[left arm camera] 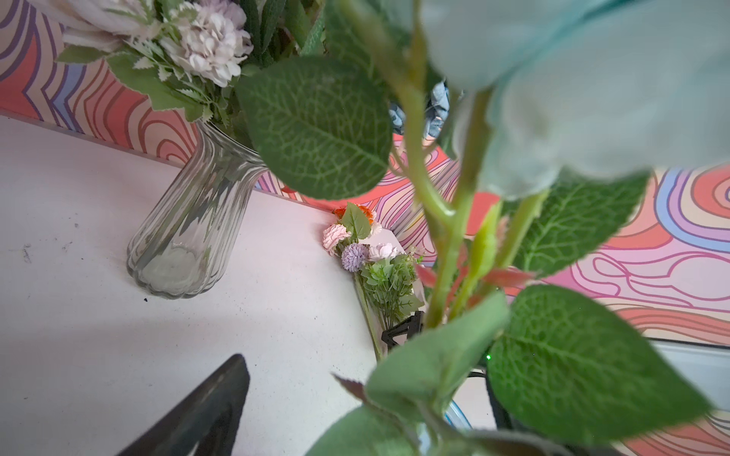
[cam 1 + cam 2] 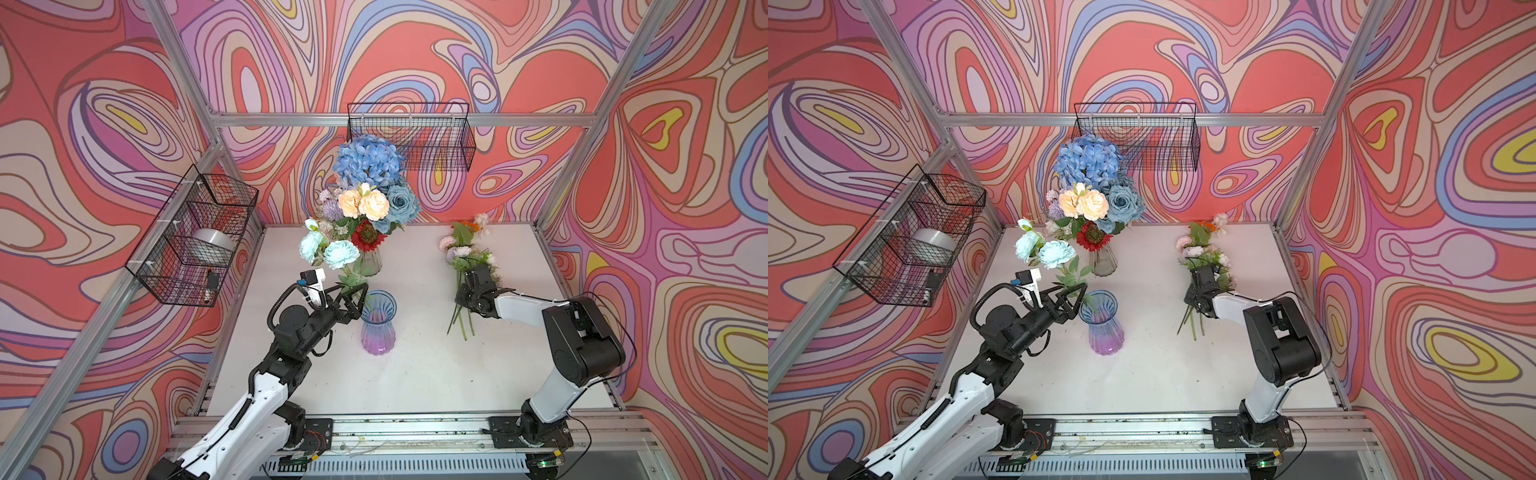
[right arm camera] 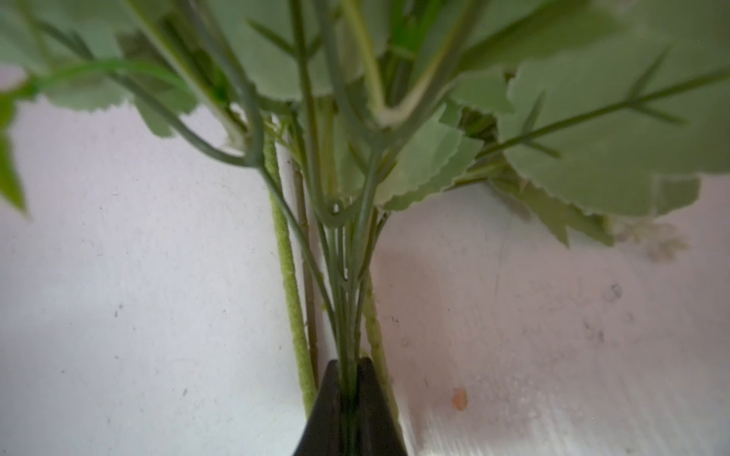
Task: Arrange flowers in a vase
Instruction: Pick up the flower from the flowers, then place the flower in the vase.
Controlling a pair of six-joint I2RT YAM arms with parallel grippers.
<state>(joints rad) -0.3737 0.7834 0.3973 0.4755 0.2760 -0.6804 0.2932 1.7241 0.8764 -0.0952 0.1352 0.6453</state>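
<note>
Our right claw [image 3: 350,373] pinches stems of the loose flowers [image 2: 467,255] lying on the table [image 2: 415,374], blooms pointing away from it; the vase [image 2: 377,332] (blue-to-purple glass) stands leftward, beside our spread left claw [image 2: 353,299].

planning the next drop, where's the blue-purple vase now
In both top views the blue-purple vase stands upright on the left arm's side, nearer the robot than the clear vase, the left gripper at its rim.

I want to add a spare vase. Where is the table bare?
Bare: the table front, nearer than the purple vase; also the lane between that vase and the loose flowers. Crowded: around the clear vase, and where the right gripper pinches their stems.
</note>
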